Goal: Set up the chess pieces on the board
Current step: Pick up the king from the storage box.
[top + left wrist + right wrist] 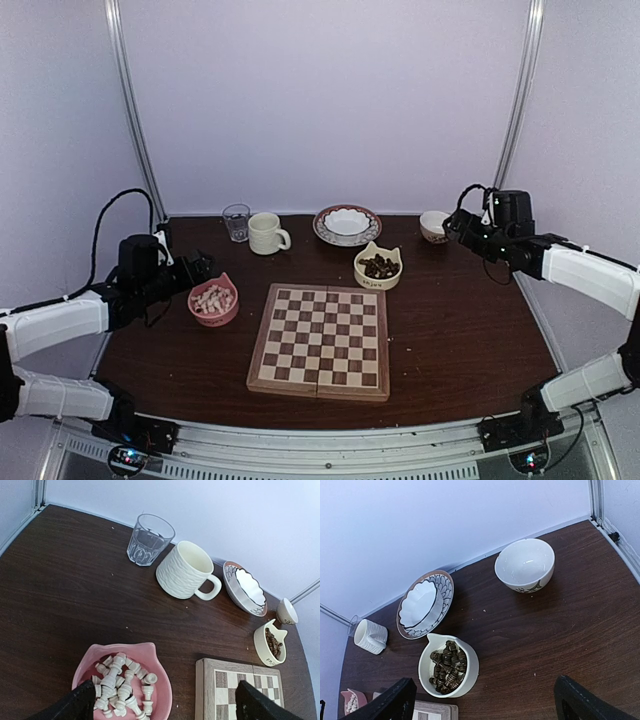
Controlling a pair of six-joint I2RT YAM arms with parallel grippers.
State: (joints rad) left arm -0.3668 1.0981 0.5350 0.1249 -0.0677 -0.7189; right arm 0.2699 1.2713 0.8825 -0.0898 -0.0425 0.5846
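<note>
Dark chess pieces (pixel 448 667) in cream bowl (pixel 423 670) | left hand (pixel 162 705), right hand (pixel 487 702): seemingly open

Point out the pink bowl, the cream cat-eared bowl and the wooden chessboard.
Pink bowl (pixel 145 650): left wrist view, rim.
Cream cat-eared bowl (pixel 472 672): right wrist view, rim.
Wooden chessboard (pixel 321 340): top view, centre seam.

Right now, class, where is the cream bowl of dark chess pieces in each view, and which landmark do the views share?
Top external: cream bowl, centre, just beyond the board's far right corner.
Left wrist: right edge, above the board.
Right wrist: bottom, left of centre.
Shared landmark: the patterned plate, just behind the bowl everywhere.
</note>
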